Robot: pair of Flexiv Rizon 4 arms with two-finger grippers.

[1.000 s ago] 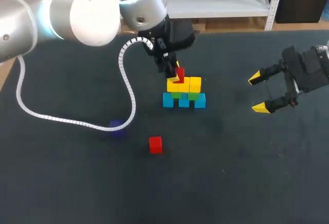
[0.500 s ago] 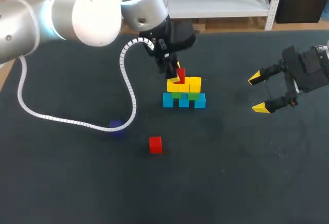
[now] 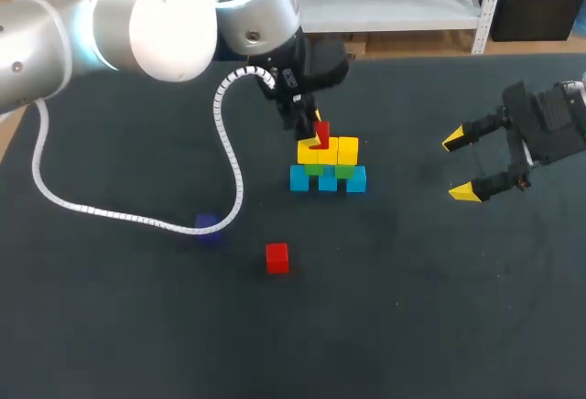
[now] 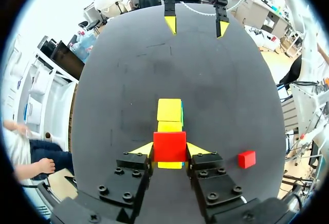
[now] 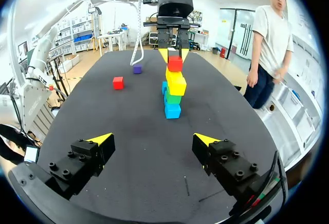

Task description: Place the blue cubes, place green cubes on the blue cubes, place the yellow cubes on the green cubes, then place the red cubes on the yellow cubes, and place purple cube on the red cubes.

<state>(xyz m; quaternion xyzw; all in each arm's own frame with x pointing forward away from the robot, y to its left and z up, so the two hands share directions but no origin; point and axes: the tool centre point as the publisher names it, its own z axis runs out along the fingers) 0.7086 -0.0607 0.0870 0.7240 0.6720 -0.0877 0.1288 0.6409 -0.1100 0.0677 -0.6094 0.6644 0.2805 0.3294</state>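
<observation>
Overhead, dark table point(image 3: 412, 326): left jaws clamp red cube point(image 4: 169, 146); right jaws wide.

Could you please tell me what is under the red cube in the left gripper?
Yellow cubes lie right below the red cube, with green cubes and blue cubes beneath them. The left gripper and cube hide whether they touch.

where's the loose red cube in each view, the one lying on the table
Head view: the loose red cube lies alone, nearer the camera than the cube stack.
Left wrist view: it lies beside the left hand, which grips the held red cube.
Right wrist view: it lies far ahead of the right hand, near the purple cube.
Shared landmark: the cube stack.
</observation>
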